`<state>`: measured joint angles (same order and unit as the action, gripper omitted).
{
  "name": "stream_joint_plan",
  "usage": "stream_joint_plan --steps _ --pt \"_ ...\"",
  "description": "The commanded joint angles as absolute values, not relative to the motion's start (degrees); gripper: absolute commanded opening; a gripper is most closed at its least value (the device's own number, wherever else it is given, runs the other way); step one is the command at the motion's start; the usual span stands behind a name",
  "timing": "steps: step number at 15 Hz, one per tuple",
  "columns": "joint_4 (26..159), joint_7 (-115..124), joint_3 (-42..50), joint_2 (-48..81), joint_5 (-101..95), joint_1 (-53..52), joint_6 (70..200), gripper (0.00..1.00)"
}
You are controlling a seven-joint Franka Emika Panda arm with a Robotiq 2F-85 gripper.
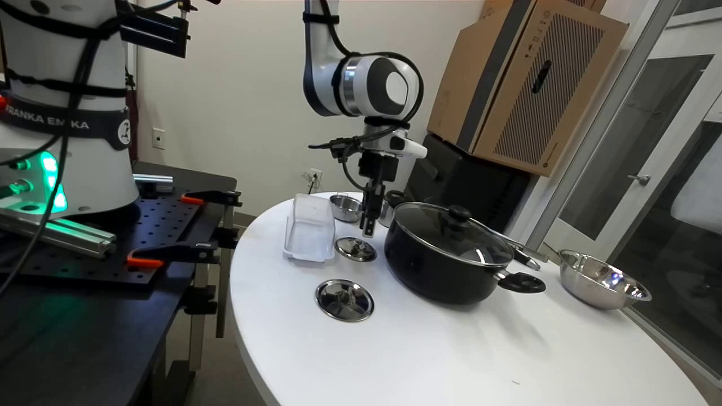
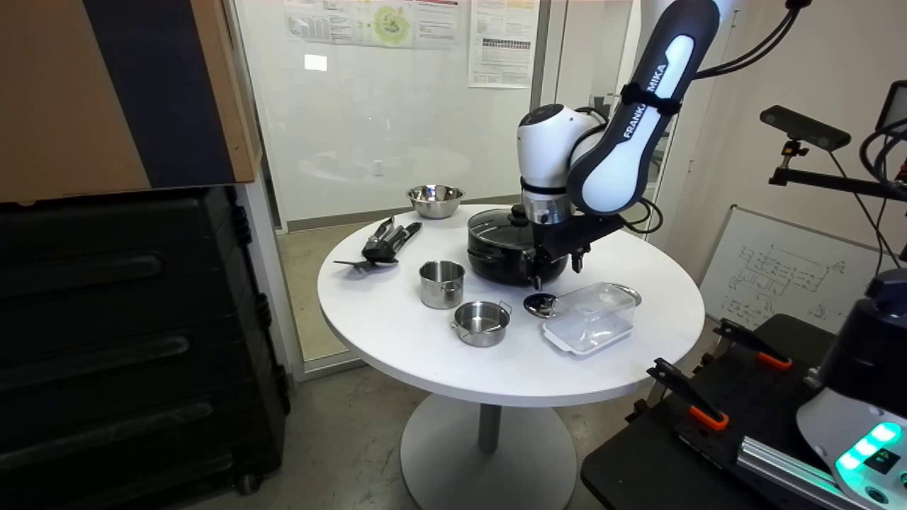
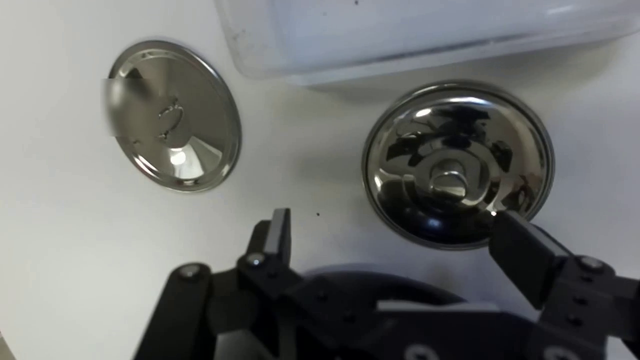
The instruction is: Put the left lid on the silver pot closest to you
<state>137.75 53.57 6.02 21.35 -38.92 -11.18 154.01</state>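
Two small round shiny silver lids lie flat on the white table. The left lid (image 2: 541,305), as placed in an exterior view, is the one nearest my gripper; it also shows in an exterior view (image 1: 355,248) and at right in the wrist view (image 3: 457,165), knob up. The other small lid (image 1: 344,300) is at left in the wrist view (image 3: 175,125). My gripper (image 3: 393,215) is open and empty, above the table; one fingertip overlaps the edge of the lid at right in the wrist view. A shallow silver pot (image 2: 482,324) and a taller silver pot (image 2: 441,285) stand uncovered nearby.
A big black pot (image 1: 428,276) with a glass lid stands right beside the gripper. A clear plastic container (image 1: 310,228) stands close to both small lids. A metal bowl (image 1: 601,279) and black-handled utensils (image 2: 386,244) are farther off.
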Motion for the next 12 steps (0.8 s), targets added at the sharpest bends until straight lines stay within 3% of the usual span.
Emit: stream_joint_plan --steps 1,12 --pt "136.2 56.2 7.7 23.9 -39.9 -13.4 156.0 0.98" --pt "139.0 60.3 7.1 24.1 -39.1 -11.8 163.7 0.99"
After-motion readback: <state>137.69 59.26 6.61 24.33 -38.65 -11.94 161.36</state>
